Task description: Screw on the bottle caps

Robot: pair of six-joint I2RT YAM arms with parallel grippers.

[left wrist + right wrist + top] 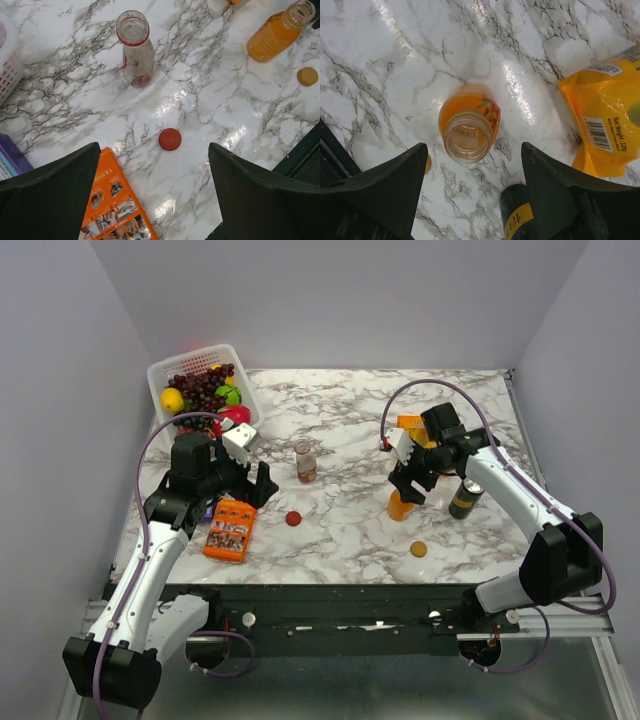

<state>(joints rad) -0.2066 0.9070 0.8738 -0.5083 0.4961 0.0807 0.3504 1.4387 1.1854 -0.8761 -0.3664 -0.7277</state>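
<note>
Hovering, jaws apart: left end effector (pixel 262 483), right end effector (pixel 412 480). Likely light, slick red cap (pixel 170 139), 6 o'clock of clear bottle (pixel 135 50); pinch across rim.

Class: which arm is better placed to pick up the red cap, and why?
Left. The left gripper, open, hovers by the red cap; the right gripper is over the orange bottle, farther away.

Bare table (pixel 350 410) surrounds the red cap (pixel 170 139) on every side. The orange box (pixel 116 200) lies near its left, and the clear bottle (pixel 135 50) stands apart, farther back. The orange bottle (pixel 468 127) has bare table on its left, with the black can (pixel 516 216) close on its right and the yellow pouch (pixel 602 120) behind. The orange cap (pixel 418 549) lies alone near the front edge.
</note>
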